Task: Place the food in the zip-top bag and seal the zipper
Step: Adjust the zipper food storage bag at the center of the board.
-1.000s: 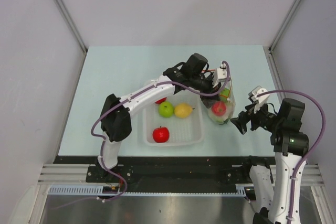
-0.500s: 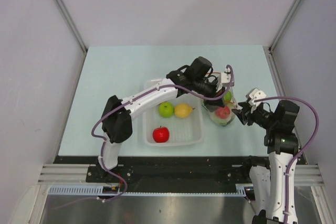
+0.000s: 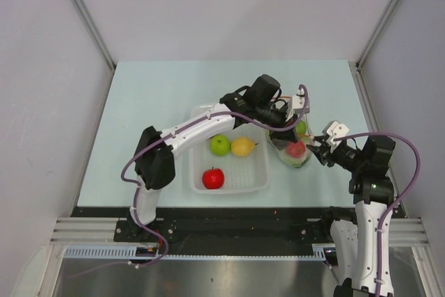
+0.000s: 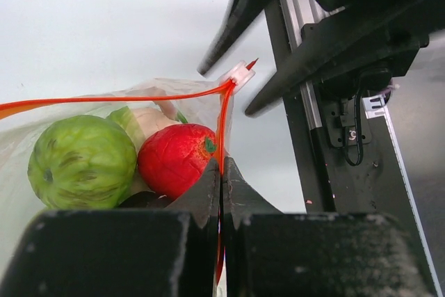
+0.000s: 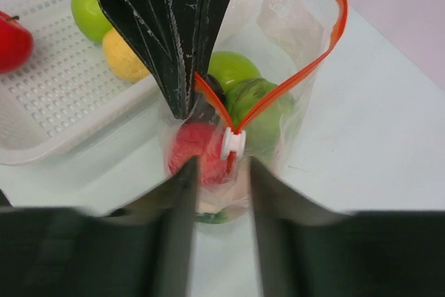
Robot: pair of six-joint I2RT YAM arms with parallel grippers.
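The clear zip-top bag [image 3: 293, 151] stands right of the basket, holding a red fruit [image 5: 195, 145], green fruits [image 5: 265, 113] and a pale cabbage. Its red zipper [image 5: 327, 39] gapes open, with a white slider [image 5: 231, 142] at the near end. My left gripper [image 4: 221, 175] is shut on the zipper strip [image 4: 222, 126] at the bag's rim. My right gripper [image 5: 219, 172] is open, its fingers either side of the slider without gripping it. A green apple [image 3: 220, 145], a yellow pear [image 3: 243, 147] and a red apple [image 3: 213, 178] lie in the basket.
The white perforated basket [image 3: 259, 180] sits mid-table, left of the bag. The left arm reaches over its far side. Grey walls stand close on both sides of the pale table.
My right gripper has moved left toward the bag until its open fingers flank the slider. The left gripper shifted slightly right with the bag rim held.
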